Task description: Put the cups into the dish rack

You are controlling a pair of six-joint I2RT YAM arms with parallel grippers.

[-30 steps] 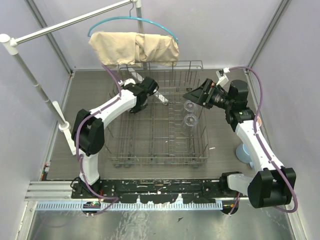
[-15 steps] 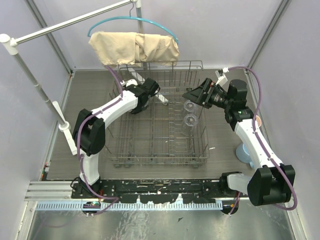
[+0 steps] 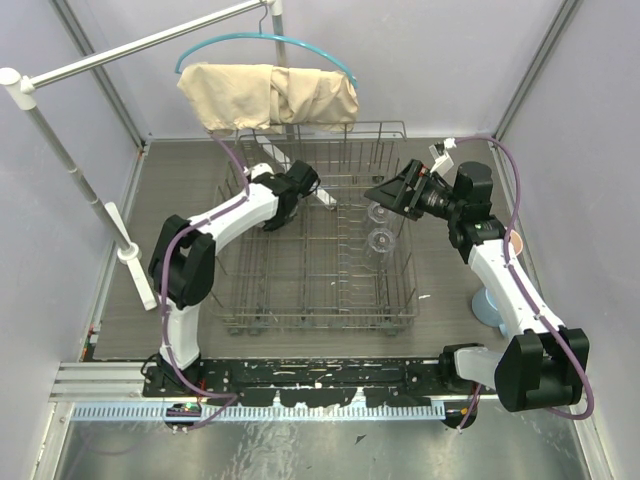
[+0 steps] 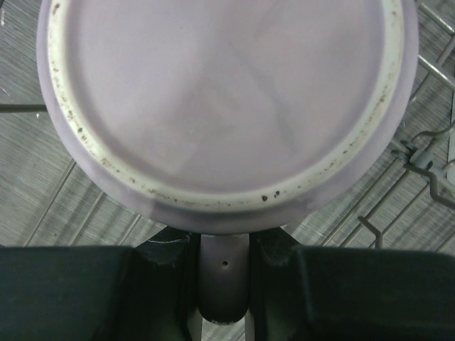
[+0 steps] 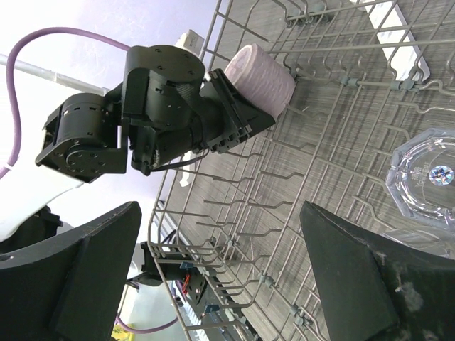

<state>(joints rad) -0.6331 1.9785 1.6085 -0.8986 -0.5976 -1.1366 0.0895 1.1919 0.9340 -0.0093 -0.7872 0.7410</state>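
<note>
My left gripper (image 3: 301, 184) is shut on the handle (image 4: 224, 273) of the mauve-pink mug (image 4: 227, 99), whose base faces the wrist camera. In the right wrist view that mug (image 5: 259, 77) hangs among the tines in the back left part of the dish rack (image 3: 312, 322). Two clear glass tumblers (image 3: 378, 211) (image 3: 380, 242) stand in the rack's right side; one tumbler (image 5: 426, 177) also shows in the right wrist view. My right gripper (image 3: 386, 190) hovers open just above them, nothing between its fingers (image 5: 85, 277). A light blue mug (image 3: 486, 305) and a peach-orange mug (image 3: 517, 243) sit on the table right of the rack.
A beige cloth (image 3: 268, 95) on a teal hanger hangs over the rack's back edge. A white rod stand (image 3: 62, 150) rises at the left. A white piece (image 3: 323, 198) lies in the rack near the left gripper. Walls enclose the table.
My left gripper has shifted slightly down with the pink mug. The right arm has come down a little.
</note>
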